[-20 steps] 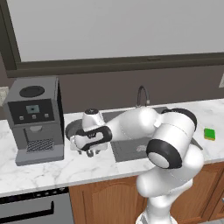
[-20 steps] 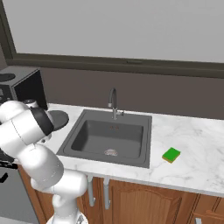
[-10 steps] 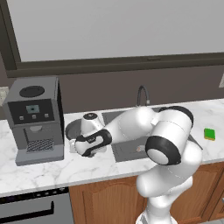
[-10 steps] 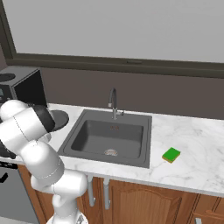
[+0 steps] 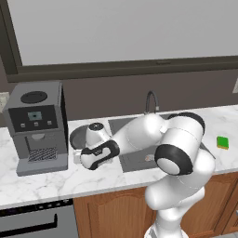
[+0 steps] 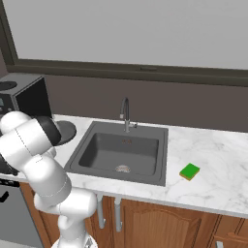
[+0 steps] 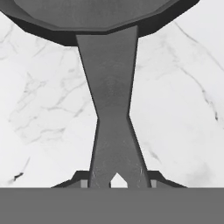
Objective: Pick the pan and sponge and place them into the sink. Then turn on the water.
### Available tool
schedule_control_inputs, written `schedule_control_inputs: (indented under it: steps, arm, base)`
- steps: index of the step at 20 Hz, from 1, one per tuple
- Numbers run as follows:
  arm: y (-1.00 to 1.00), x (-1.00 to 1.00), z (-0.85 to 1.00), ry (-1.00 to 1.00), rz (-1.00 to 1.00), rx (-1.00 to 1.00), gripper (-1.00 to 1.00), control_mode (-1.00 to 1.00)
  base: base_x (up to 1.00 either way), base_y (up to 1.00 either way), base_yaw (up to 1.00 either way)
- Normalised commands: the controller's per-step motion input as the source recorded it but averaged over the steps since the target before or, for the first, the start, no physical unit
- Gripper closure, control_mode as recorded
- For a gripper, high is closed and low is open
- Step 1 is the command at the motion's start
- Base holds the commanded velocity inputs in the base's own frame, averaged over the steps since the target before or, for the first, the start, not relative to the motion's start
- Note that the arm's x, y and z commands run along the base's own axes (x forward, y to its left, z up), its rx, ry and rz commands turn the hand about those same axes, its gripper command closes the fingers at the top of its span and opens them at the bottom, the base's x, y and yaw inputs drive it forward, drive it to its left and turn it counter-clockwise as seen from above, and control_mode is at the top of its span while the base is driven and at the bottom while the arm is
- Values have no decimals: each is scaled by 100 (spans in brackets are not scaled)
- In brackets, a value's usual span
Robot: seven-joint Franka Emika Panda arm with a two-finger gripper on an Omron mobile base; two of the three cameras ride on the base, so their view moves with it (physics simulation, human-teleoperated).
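Note:
The pan [image 7: 92,17] is a dark grey skillet lying on the white marble counter, with its handle [image 7: 111,109] running down toward the hand camera. My gripper [image 7: 117,181] is shut on the end of that handle, a dark fingertip pressed against each side. From the left base view the pan [image 5: 78,135] lies between the coffee machine and the sink [image 5: 135,160], partly covered by my hand. The green and yellow sponge [image 6: 189,171] rests on the counter to the right of the sink [image 6: 121,152]. No water runs from the faucet [image 6: 126,112].
A grey coffee machine [image 5: 35,125] stands right beside the pan on its left. The dark window sill and wall run behind the counter. From the left base view my white arm stretches across the middle and back right of the sink.
The jaws have gone from wide open to shut on the pan's handle. The hand has sunk a little toward the counter; pan and sponge have not moved.

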Motion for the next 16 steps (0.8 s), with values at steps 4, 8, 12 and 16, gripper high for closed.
schedule_control_inputs:
  steps: [4, 8, 12, 16]
  arm:
    - [1, 0, 8, -1, -1, 0, 100, -100]
    - [-2, -5, 35, 2, -4, -1, 100, -100]
    - [-11, -12, 41, 2, -8, 0, 100, -100]
    - [-24, -13, 32, 3, -12, 1, 100, -100]
  base:
    - [0, 0, 0]
    - [0, 0, 0]
    - [0, 0, 0]
    - [0, 0, 0]
